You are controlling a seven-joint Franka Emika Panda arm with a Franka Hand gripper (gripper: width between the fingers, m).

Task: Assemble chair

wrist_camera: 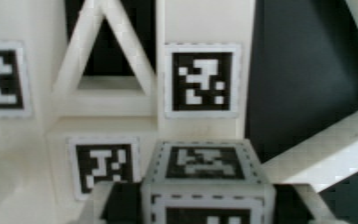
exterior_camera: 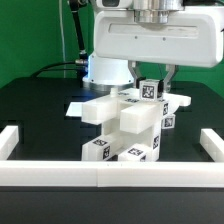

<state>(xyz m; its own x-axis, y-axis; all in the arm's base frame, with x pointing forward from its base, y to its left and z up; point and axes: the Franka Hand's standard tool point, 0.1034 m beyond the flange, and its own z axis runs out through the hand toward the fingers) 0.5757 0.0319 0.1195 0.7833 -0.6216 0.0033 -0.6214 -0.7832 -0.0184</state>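
The partly built white chair (exterior_camera: 122,128) stands in the middle of the black table, a stack of blocky slabs and bars with black-and-white tags on their faces. My gripper (exterior_camera: 151,84) hangs over its upper right part, shut on a short white post (exterior_camera: 150,90) that carries a tag. In the wrist view the post (wrist_camera: 204,170) sits between my dark fingers (wrist_camera: 130,205), close above the chair's tagged bars (wrist_camera: 202,80). Whether the post touches the chair below cannot be told.
White border rails run along the front (exterior_camera: 100,178), the left (exterior_camera: 8,142) and the right (exterior_camera: 212,145) of the table. A flat white sheet (exterior_camera: 76,108), probably the marker board, lies behind the chair on the exterior view's left. The robot's base (exterior_camera: 104,66) stands at the back.
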